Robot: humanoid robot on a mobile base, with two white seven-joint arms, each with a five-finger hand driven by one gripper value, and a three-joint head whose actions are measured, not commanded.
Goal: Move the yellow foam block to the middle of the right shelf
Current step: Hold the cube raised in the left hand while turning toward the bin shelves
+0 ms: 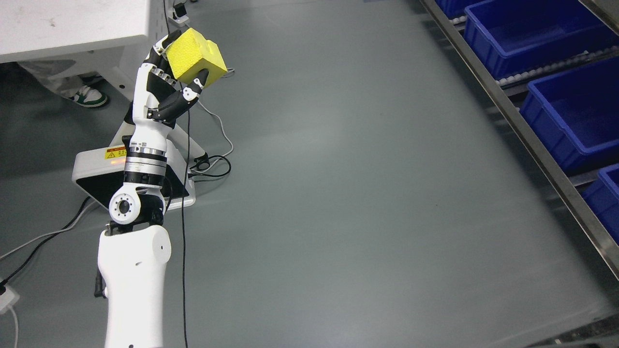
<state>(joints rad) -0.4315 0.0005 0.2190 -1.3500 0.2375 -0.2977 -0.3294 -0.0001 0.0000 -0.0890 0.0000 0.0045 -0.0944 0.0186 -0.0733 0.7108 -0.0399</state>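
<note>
- The yellow foam block [197,57] is up in the air at the picture's upper left, clear of the floor [348,193], just off the white bench [72,24] corner.
- I judge it light, soft and squashy with a grippy, pitted surface; a gentle pinch on opposite flat faces suits it.
- It looks near-cubic, so I see no clear long axis; it sits tilted, one corner up.
- My left robot hand [167,82] is closed around it, fingers behind, thumb below.
- The shelf [527,130] with blue bins [570,111] lies well apart, on the right.
</note>
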